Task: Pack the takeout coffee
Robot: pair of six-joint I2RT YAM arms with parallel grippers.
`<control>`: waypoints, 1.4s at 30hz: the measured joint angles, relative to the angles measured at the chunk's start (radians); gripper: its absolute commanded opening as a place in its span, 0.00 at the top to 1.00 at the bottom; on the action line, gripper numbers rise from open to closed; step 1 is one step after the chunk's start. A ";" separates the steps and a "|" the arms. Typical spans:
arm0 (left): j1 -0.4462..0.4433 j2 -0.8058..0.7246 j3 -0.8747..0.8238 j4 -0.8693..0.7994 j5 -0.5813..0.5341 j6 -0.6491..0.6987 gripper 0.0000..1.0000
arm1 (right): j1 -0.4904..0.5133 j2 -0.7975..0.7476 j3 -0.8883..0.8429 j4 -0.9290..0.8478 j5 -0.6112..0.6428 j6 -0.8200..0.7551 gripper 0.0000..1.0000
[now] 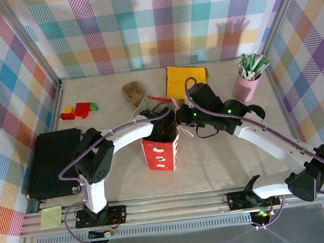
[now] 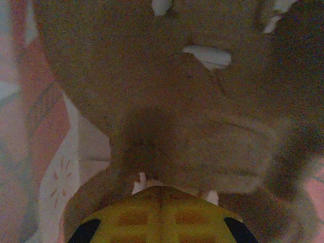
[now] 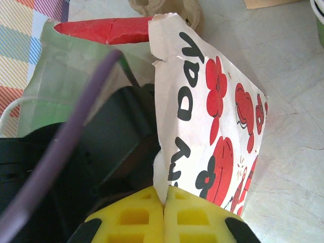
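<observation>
The right gripper (image 3: 164,202) is pinching the torn rim of the red-and-white paper bag (image 3: 212,116), its yellow pads (image 3: 136,217) pressing together on the paper. The left gripper (image 2: 161,210) is reaching inside the bag with its pads meeting. Anything between them is blurring into brown, and where the coffee cup is sitting cannot be told. The left arm (image 1: 123,138) is blocking the bag's mouth. A pulp carrier (image 1: 134,92), a flat yellow packet (image 1: 185,79), a pink cup of sticks (image 1: 246,86), toy blocks (image 1: 79,110) and a black case (image 1: 53,162) are lying around it.

Pink cup (image 1: 245,88), black case (image 1: 53,159), coloured blocks (image 1: 79,110)
</observation>
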 measured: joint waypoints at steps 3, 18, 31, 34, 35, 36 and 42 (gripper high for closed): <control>0.000 0.015 -0.026 0.019 0.006 0.000 1.00 | 0.000 -0.001 -0.002 0.003 -0.001 0.002 0.95; 0.000 0.034 -0.059 0.048 0.023 0.000 1.00 | 0.007 -0.002 -0.008 0.013 0.000 0.002 0.96; -0.010 -0.097 0.055 -0.049 -0.045 0.000 1.00 | 0.039 0.014 0.008 -0.003 0.054 -0.015 0.96; -0.011 -0.167 0.117 -0.078 -0.060 0.000 1.00 | 0.045 0.014 0.013 -0.006 0.056 -0.018 0.96; -0.011 -0.184 0.136 -0.088 -0.061 0.000 1.00 | 0.046 0.014 0.014 -0.008 0.058 -0.018 0.96; -0.011 -0.197 0.148 -0.093 -0.064 0.000 1.00 | 0.047 0.014 0.014 -0.008 0.060 -0.019 0.96; -0.011 -0.222 0.200 -0.141 -0.065 -0.004 1.00 | 0.047 0.017 0.015 -0.008 0.065 -0.021 0.96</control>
